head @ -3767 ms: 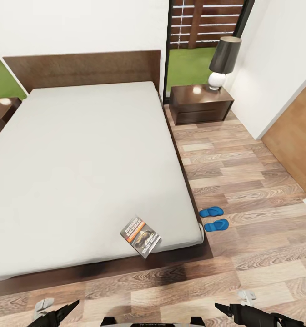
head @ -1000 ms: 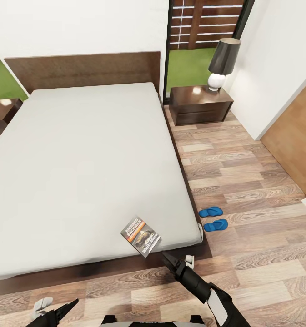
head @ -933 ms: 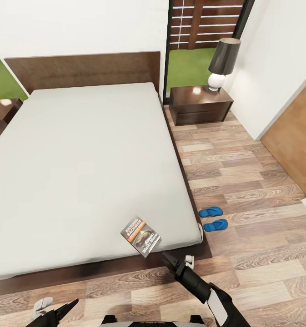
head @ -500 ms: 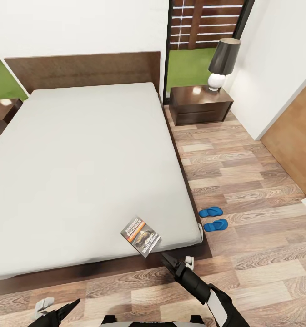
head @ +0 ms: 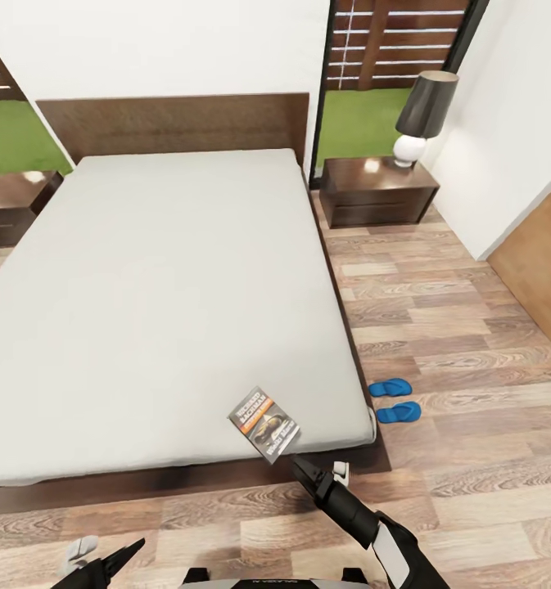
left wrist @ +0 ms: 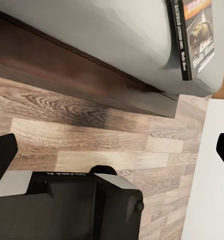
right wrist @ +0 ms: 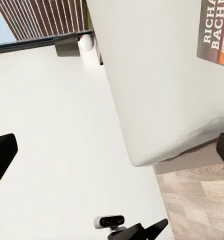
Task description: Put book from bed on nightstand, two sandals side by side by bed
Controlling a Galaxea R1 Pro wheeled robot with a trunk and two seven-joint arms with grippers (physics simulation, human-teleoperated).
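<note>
Right tool (head: 298, 466) wide — grey bed (head: 160, 286), plank floor (head: 463, 327)

The mattress (head: 160, 303) looks like smooth matt grey cloth. The bed frame (head: 177, 123) and the nightstand (head: 379, 192) are dark wood, the nightstand top glossy. The floor (head: 455, 327) is grained wood planks. The book (head: 264, 423) has a glossy paper cover.

Black tapered right pincer (head: 301, 468), small white camera beside it, black forearm with white sleeve, black left pincer (head: 128, 550)
</note>
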